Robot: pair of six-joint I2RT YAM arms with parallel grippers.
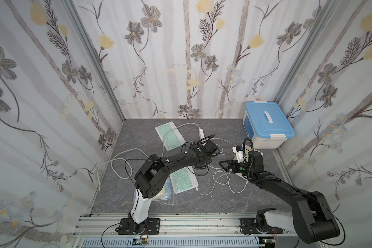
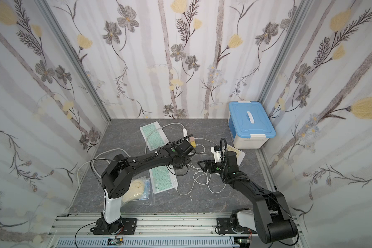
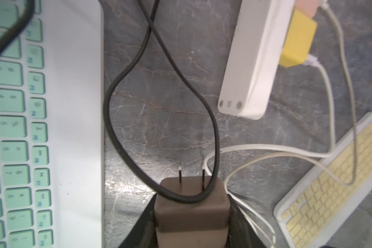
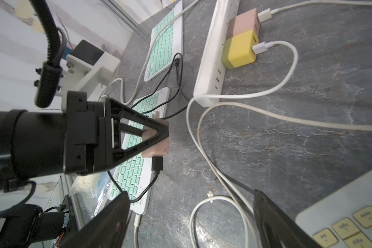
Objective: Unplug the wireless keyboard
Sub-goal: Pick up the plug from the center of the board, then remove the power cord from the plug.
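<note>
Left tool clamps the brownish charger cube by its sides, leaving prongs bare, clear of the power strip; its black cable loops to the mint keyboard alongside; right tool gapes idle
</note>
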